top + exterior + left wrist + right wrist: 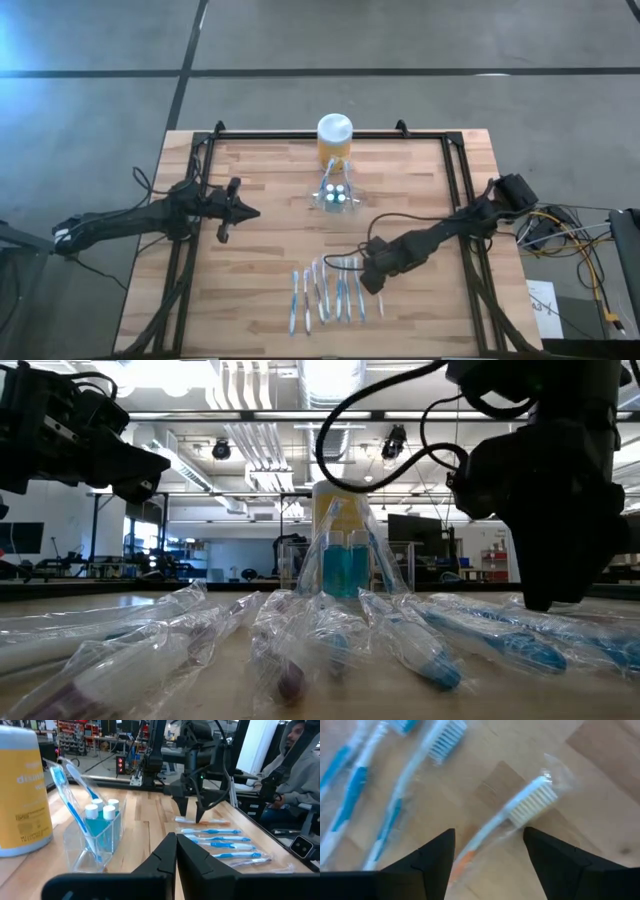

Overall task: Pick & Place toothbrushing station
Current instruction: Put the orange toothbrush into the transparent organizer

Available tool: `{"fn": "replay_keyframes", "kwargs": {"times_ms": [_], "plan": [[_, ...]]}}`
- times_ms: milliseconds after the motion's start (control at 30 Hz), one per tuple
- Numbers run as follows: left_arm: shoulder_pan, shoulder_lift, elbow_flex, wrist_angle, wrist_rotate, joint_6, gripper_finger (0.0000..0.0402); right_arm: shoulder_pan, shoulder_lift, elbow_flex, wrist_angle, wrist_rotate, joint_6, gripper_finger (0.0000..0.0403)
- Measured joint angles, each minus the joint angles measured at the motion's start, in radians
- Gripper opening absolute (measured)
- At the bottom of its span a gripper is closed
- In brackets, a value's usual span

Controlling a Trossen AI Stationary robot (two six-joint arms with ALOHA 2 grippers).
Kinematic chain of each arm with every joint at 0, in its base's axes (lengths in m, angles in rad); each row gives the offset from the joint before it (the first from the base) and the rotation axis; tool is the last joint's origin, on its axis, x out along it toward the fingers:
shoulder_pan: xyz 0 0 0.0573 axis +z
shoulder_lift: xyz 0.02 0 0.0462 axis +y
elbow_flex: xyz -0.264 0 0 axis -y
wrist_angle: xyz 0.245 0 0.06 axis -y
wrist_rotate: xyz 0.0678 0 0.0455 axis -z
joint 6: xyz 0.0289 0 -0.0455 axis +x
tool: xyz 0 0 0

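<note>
the jar [335,134] stands at the middle of the table's [260,265] far edge, with the station [336,196] just in front of it. a row of toothbrushes [330,294] lies near the near edge. the right gripper [372,284] hangs over the row's right end; the left gripper [240,211] sits left of the station.

The table [260,200] is pale, matt wooden planking, the toothbrushing station [97,837] is clear glossy plastic, the toothbrushes [325,295] lie in crinkled shiny film wrappers, and both grippers' fingers [432,857] look matt black.
</note>
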Motion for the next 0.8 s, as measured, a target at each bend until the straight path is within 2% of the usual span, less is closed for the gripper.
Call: {"fn": "replay_keyframes", "kwargs": {"times_ms": [100,233,367,700,800], "plan": [[0.0,0.0,0.0,-0.012,0.001,-0.005,0.001,-0.012,0.023,0.011,-0.042,0.004,-0.023,0.024],[0.0,0.0,0.0,-0.013,0.001,-0.01,0.0008,-0.019,0.06,0.027,-0.067,0.005,-0.083,0.0213],[0.0,0.0,0.0,-0.015,0.001,-0.011,0.0013,-0.019,0.077,0.033,-0.082,0.011,-0.126,0.0167],[0.0,0.0,0.0,-0.015,0.001,-0.021,0.0009,-0.019,0.063,0.049,-0.095,0.053,-0.23,0.0023],[0.0,0.0,0.0,-0.015,0.001,-0.027,0.0012,-0.019,0.059,0.055,-0.093,0.056,-0.258,0.0015]]}}
